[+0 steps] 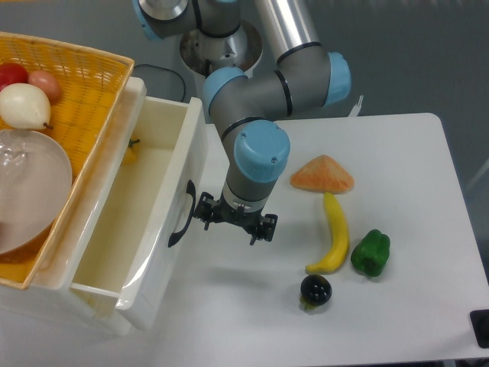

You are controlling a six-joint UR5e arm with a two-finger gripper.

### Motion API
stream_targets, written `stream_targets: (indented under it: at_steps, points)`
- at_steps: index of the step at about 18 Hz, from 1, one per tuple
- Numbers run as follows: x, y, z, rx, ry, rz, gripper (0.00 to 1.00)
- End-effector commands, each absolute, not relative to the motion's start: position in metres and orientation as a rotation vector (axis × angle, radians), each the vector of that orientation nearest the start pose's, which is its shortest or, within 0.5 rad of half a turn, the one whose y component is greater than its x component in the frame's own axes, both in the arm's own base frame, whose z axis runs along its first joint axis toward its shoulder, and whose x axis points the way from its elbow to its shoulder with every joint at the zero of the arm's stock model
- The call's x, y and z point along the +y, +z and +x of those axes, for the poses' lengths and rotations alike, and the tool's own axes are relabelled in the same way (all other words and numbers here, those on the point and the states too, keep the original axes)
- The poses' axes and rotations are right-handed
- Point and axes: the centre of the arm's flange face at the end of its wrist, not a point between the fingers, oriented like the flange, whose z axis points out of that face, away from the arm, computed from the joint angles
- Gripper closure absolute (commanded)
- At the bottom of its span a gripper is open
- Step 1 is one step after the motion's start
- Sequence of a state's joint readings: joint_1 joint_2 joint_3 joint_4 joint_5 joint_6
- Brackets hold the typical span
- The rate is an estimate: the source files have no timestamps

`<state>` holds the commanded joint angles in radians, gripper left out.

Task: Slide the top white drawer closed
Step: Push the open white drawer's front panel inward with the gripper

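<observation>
The white table [397, 306] fills the right and lower part of the view, with the cabinet standing at its left edge. The top white drawer [145, 222] sticks well out of that cabinet toward the table, open, its glossy inside showing, and a small yellow fruit [131, 153] lies in its far corner. An orange wicker basket [76, 84] sits on the cabinet above the drawer's left side, holding a pinkish-grey bowl [30, 191], a pale pear [24, 105] and red fruit [11, 74]. The grey and blue arm [260, 92] reaches down from the top to the drawer front. Its hand [233, 218] hangs low over the table just beside the black arched handle [180, 215], with its two fingers spread apart and nothing between them; one fingertip looks very close to the drawer front, though contact cannot be made out. To the right on the table lie an orange wedge [322, 174], a banana [333, 234] just below it, a green pepper [371, 253] next to the banana's lower end, and a small dark round fruit [315, 290] nearest the front edge.
</observation>
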<state>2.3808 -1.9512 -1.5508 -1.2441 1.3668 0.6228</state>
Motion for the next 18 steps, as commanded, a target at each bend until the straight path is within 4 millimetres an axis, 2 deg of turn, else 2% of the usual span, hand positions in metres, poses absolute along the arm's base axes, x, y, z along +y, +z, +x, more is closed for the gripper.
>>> stream_targets:
  at_steps: [8, 18]
  points:
    - [0.556, 0.326, -0.310, -0.200, -0.261, -3.010, 0.00]
    - [0.562, 0.329, -0.295, -0.158, -0.257, -3.012, 0.00]
